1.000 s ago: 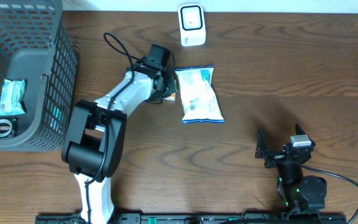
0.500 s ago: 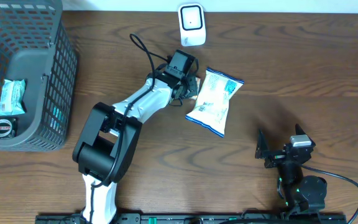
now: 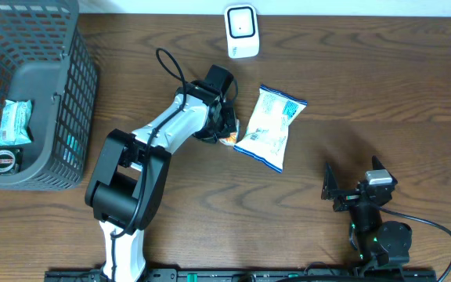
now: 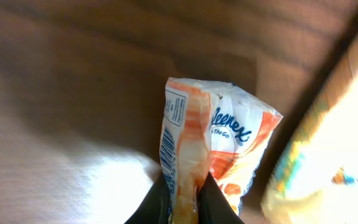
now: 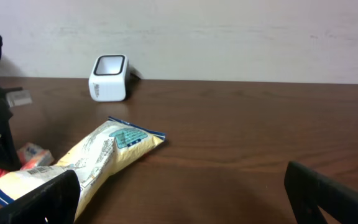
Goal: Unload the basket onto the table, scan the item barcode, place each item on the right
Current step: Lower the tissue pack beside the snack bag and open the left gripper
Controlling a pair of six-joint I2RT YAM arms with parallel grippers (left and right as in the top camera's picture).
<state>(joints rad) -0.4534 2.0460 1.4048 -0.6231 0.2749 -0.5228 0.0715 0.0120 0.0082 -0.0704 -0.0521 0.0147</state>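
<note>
Overhead view first: left tool (image 3: 227,131) pinched narrow on a small orange-and-white plastic tissue packet (image 3: 228,139), just beside the near-left corner of a blue-and-white crinkled snack bag (image 3: 271,127) lying flat on the dark wooden worktop (image 3: 382,94). Packet touching the bag's edge or only close to it; cannot tell which. Small white box scanner (image 3: 241,31) at the far edge of the worktop, well apart from the packet, beyond it and a little to the right. Left wrist view: packet gripped by one end between the two dark fingertips (image 4: 154,208), body standing out away from the tool, barcode strip visible along its left fold, brand print on the face toward the camera. Step in hand, by judgement: item secured in the grip, presentation to the scanner not yet made. Next move likely to call for opening the left tool to release the packet beside the snack bag. Right tool (image 3: 351,186) parked at the near right, jaws spread wide with nothing between them, well apart from the packet. Grey plastic mesh basket (image 3: 53,86) at the left, a few items inside, not part of this step.
</note>
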